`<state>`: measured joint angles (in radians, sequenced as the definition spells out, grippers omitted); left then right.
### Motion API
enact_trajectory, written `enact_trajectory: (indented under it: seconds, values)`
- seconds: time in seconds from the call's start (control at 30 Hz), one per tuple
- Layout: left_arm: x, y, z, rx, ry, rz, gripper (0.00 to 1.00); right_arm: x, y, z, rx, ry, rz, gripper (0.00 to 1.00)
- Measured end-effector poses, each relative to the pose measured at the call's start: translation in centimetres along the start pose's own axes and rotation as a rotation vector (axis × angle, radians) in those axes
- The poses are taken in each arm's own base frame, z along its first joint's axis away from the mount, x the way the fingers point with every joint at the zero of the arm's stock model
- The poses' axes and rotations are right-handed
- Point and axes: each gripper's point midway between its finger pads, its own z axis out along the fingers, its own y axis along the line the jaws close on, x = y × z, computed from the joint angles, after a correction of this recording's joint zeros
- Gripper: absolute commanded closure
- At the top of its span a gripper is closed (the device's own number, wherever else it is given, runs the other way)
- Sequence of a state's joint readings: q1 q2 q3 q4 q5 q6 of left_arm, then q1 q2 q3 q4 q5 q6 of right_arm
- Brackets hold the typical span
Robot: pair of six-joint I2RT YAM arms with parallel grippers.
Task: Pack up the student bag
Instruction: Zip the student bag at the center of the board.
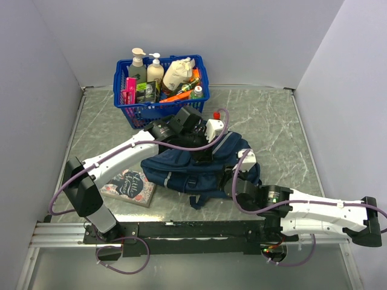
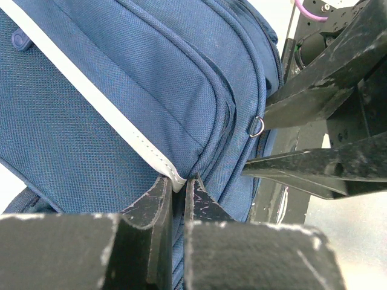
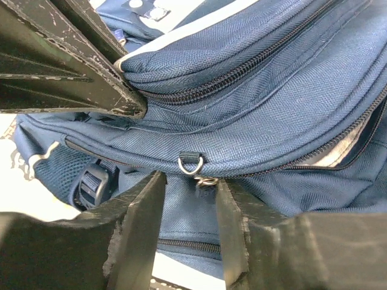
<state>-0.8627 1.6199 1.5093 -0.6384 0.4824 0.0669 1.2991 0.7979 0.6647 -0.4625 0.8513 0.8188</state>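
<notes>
Nearest our bases, a patterned book [image 1: 128,186] lies flat on the marbled table [image 1: 272,121], left of centre. Just beyond it the student bag [image 1: 199,166] lies on its side mid-table, its long axis running left to right with the right end angled slightly farther away, and a strap [image 1: 196,200] trails off its near edge towards us. The overhead view gives that layout, but the arms cover the bag where they meet it. The left wrist camera shows what is hidden there: the left gripper [image 2: 177,184] has its fingers drawn almost together, pinched on the bag's fabric right at the end of the pale stripe [image 2: 109,112]. The right wrist camera shows the right gripper [image 3: 188,179] with its fingers apart, gripping nothing, and a small metal zipper ring [image 3: 192,163] on the bag's seam sits just past the gap between them. Farthest off, behind the bag, a blue basket [image 1: 130,112] stands near the back wall, crowded with bottles [image 1: 155,69] and other items.
</notes>
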Motion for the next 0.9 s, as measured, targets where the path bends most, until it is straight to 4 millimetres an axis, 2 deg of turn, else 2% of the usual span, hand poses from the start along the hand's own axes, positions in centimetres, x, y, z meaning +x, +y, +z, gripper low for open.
enact_trajectory:
  seconds: [0.2, 0.33, 0.47, 0.53, 0.57, 0.67, 0.7, 0.8, 0.9]
  values:
    - [0.0, -0.1, 0.0, 0.005, 0.001, -0.003, 0.99, 0.6, -0.2, 0.6, 0.024, 0.015, -0.019, 0.67]
    - [0.2, -0.2, 0.0, 0.010, 0.007, -0.006, 0.99, 1.6, -0.7, 1.1, 0.069, 0.032, -0.026, 0.82]
    - [0.2, -0.2, 0.0, 0.010, 0.008, -0.006, 0.98, 1.8, -1.1, 1.1, 0.090, 0.036, -0.015, 0.93]
    - [0.2, -0.1, 0.1, 0.010, 0.004, -0.004, 0.80, 1.6, -1.1, 0.8, 0.081, 0.038, 0.006, 0.99]
    - [0.3, -0.1, 0.2, 0.012, 0.003, -0.003, 0.75, 1.6, -1.1, 0.6, 0.075, 0.042, 0.015, 1.00]
    - [0.7, 0.0, 0.4, 0.013, 0.005, -0.005, 0.49, 1.6, -1.2, 0.0, 0.048, 0.062, 0.040, 1.00]
    - [0.9, 0.0, 0.4, 0.010, 0.007, -0.006, 0.30, 1.7, -1.3, -0.2, 0.036, 0.069, 0.046, 1.00]
    - [1.8, 0.4, 0.1, -0.011, 0.020, -0.001, 0.20, 2.8, -1.7, -0.6, 0.004, 0.101, 0.041, 1.00]
    - [2.0, 0.4, -0.5, -0.017, 0.016, 0.010, 0.17, 3.8, -1.9, -0.8, -0.021, 0.132, 0.033, 1.00]
